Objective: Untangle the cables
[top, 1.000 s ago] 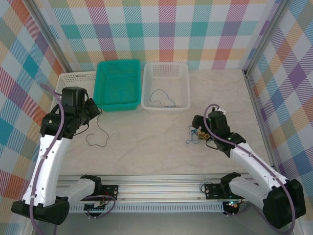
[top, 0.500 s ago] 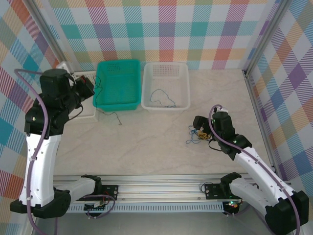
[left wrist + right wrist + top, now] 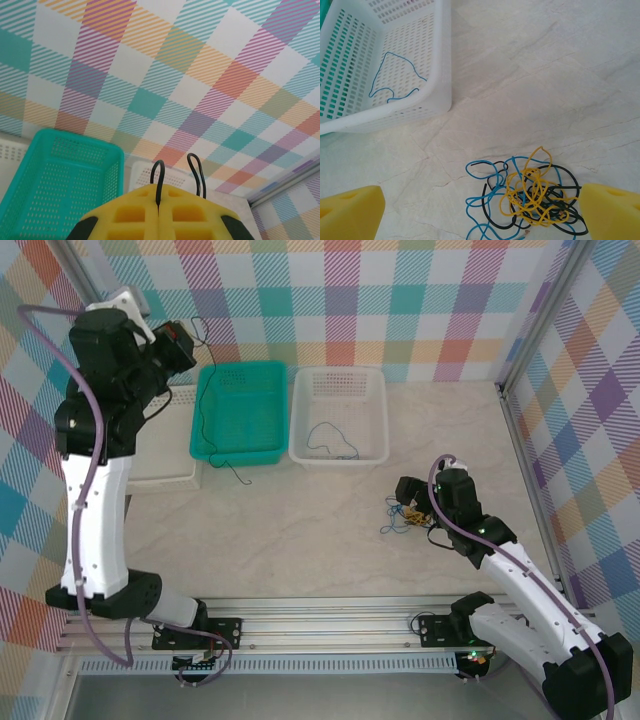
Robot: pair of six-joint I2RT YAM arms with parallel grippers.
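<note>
Tangled cables (image 3: 530, 197), blue, black and yellow, sit in a clump on the table (image 3: 545, 75). They lie between the right gripper's (image 3: 480, 207) yellow fingers (image 3: 350, 210), which are spread wide and not touching them. One black cable (image 3: 203, 187) is pinched in the left gripper (image 3: 159, 200), raised high with its jaws pressed together, and two loops poke out above the seam. It hangs down past the teal basket (image 3: 240, 410); the lower end seems to reach the table, hard to tell. A loose blue cable (image 3: 395, 80) lies inside the white basket (image 3: 440, 60).
</note>
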